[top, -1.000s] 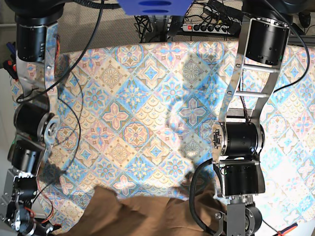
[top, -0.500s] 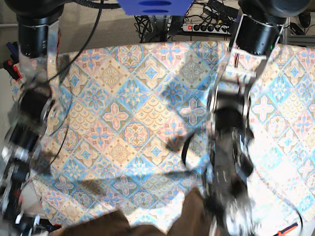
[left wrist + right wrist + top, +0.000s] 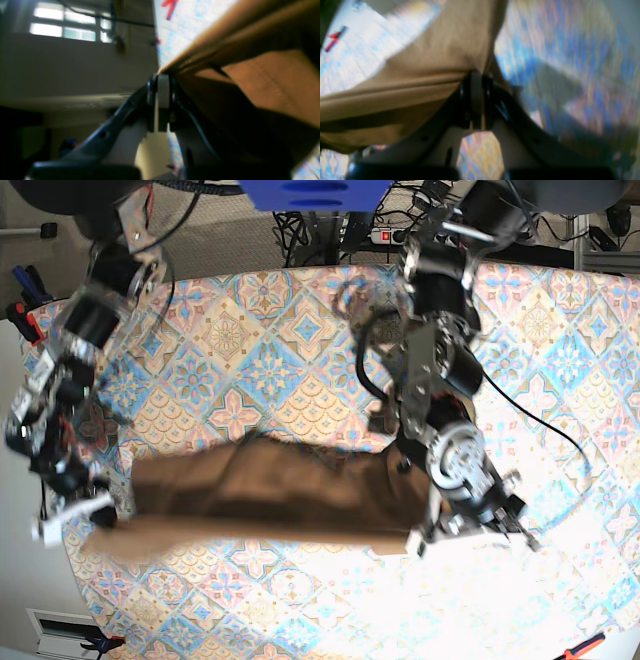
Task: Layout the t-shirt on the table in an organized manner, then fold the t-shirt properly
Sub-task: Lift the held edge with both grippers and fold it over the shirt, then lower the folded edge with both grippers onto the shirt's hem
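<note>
The plain tan-brown soft fabric t-shirt is stretched out in a wide band above the table, a large flat surface under a cloth of pastel blue, pink and cream diamond tiles with floral motifs. Relative to the table, the shirt spans its near middle, running from the side edge by the right arm across to the left arm. It sags a little between the two ends.

The right gripper is clamped on one end of the shirt; in its wrist view the jaws stand pressed together, with tan cloth bunched into them and spreading away above the patterned table. The left gripper is likewise closed on the other end, with a stitched hem of the shirt running off from the pinch.

A small red and dark tool lies at the table's near corner on the left arm's side. A power strip sits on the floor beyond the table's far edge. No brand, label or writing can be read anywhere; the wrist views are blurred.
</note>
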`<state>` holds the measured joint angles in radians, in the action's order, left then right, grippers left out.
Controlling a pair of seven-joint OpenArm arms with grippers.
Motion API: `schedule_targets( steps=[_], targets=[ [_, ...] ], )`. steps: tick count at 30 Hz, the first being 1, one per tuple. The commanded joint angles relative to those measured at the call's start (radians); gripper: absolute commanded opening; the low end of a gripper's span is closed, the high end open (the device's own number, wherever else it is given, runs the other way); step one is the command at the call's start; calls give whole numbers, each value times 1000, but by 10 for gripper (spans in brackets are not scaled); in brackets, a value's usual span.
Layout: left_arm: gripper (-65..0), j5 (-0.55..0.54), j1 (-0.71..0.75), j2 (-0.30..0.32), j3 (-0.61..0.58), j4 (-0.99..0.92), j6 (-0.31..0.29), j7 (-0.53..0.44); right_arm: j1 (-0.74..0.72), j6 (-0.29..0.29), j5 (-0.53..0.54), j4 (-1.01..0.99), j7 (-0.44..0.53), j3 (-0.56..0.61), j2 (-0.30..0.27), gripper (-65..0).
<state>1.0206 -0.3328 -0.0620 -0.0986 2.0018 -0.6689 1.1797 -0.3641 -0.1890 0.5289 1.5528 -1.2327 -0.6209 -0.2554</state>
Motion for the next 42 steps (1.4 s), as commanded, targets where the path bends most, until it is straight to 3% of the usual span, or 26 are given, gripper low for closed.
schedule_targets(
  steps=[1,3,7,12,15,22,32,36,42],
  targets=[
    [-650,42,11,-5,0,15,10,18,-56,-5,46,67,86,-23,-37,-650],
    [-650,42,70,-20,-2,15,11,-10,-8,-5,78,113,86,-50,-37,-650],
    [-650,86,162,-95,36,17,61,-198,60,-5,125,222,86,-83,-37,-650],
    [-650,96,234,-95,61,17,246,-515,116,-5,196,311,86,-124,-37,-650],
    [-650,20,234,-95,63,17,317,-574,152,-5,216,314,84,-127,-37,-650],
    [-650,-210,96,-95,118,17,340,-565,150,-4,216,314,84,-124,-37,-650],
    [-650,-224,-160,-95,36,23,341,-369,-54,-2,214,314,77,-119,-55,-650],
    [-650,-224,-217,-95,-3,23,347,-360,-118,-2,214,318,87,-107,-88,-650],
    [-650,-224,-412,-95,-5,23,349,-315,-221,-4,214,378,89,-66,-88,-650]
  ],
)
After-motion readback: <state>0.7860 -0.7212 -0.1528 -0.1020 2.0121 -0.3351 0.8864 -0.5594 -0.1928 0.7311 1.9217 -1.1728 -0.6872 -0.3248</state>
